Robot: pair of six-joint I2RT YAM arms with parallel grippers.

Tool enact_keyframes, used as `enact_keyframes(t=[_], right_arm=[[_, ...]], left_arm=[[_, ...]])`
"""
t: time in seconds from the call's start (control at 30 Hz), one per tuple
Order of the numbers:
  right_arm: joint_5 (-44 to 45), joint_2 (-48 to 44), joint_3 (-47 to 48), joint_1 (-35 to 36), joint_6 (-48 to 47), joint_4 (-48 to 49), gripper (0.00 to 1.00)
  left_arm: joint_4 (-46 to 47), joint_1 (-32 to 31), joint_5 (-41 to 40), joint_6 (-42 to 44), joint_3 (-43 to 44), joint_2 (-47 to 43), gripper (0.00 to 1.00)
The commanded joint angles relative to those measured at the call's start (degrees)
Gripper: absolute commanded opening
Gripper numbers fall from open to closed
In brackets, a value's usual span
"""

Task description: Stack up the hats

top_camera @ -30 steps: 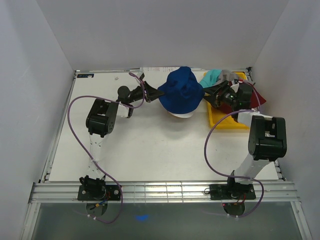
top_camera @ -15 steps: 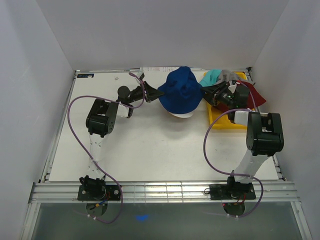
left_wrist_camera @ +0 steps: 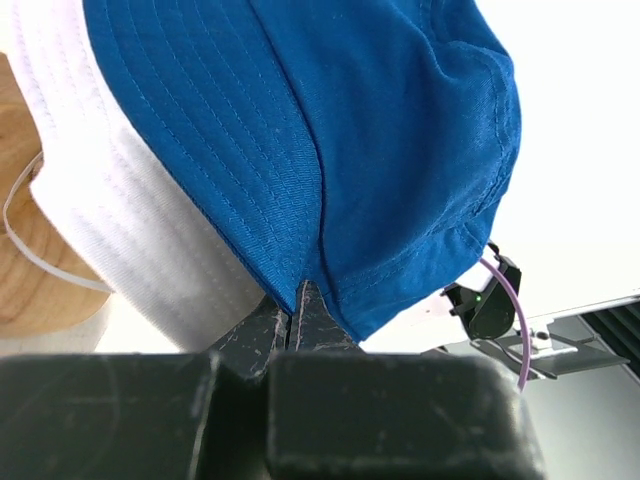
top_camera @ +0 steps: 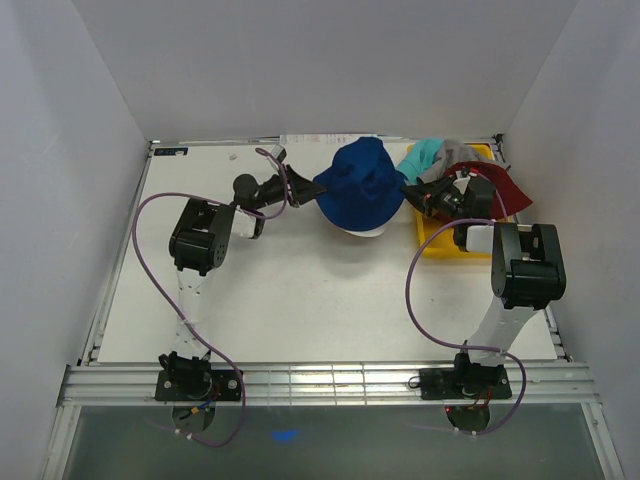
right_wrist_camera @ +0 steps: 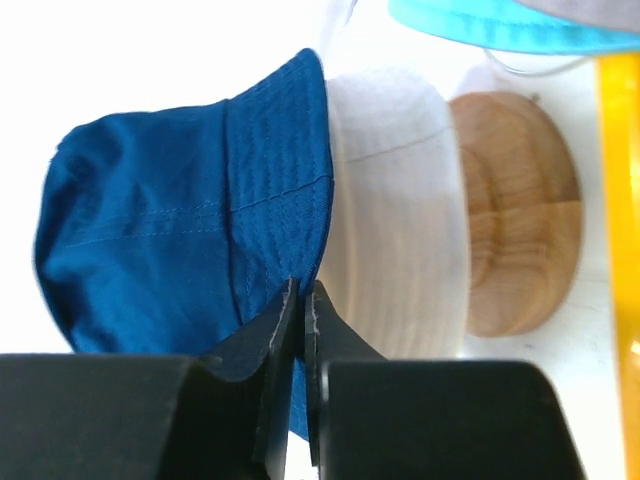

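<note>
The white table (top_camera: 300,300) carries the blue hat (top_camera: 362,185) at its far middle. The hat sits over a white hat (left_wrist_camera: 130,220) on a wooden stand (right_wrist_camera: 515,220). Just to the right lies the yellow tray (top_camera: 440,245), with the dark red hat (top_camera: 500,190) at its right side and the teal hat (top_camera: 422,155) at its far end. The left gripper (left_wrist_camera: 295,310) is pinched tight on the blue hat's left brim. The right gripper (right_wrist_camera: 303,300) is closed to a sliver on the right brim.

Black motor housings (top_camera: 203,236), white link tubes (top_camera: 190,300), looping purple cables (top_camera: 145,265), matte black tapered pincer fingers (left_wrist_camera: 262,335)
</note>
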Motion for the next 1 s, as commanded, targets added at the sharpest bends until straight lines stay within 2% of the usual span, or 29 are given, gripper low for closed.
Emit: enact_keyframes(t=[0.0,0.07,0.2,0.33,0.5,0.8,0.97], right_arm=[[0.9,-0.6,-0.6,0.2,-5.4,-3.6,0.08],[1.9,-1.5,0.0,0.2,-8.2,-7.4,0.08],[4.9,-3.3,3.6,0.3,-17.8,-22.9,0.08],[7.7,-4.3,8.0,0.3,-25.6,-32.0,0.08],[9.3,-5.0,11.6,0.5,-30.6,-38.1,0.08],[9.3,-3.5,20.6,3.1,-39.3,-47.2,0.14],[12.2,-1.6,26.4,6.4,-45.0,-54.8,0.17]], left_arm=[[5.6,1.1,0.9,1.9,-1.6,-4.5,0.0],[5.2,1.3,0.5,1.9,-2.1,-4.6,0.0],[3.4,1.7,-0.3,2.9,-3.1,-5.1,0.0],[0.7,1.8,-1.2,4.0,-3.8,-5.4,0.0],[-3.9,1.9,-3.2,6.5,-5.4,-6.1,0.0],[-22.7,2.1,-8.1,14.0,-8.2,-9.4,0.0],[-25.9,2.2,-10.0,15.4,-9.7,-9.8,0.0]])
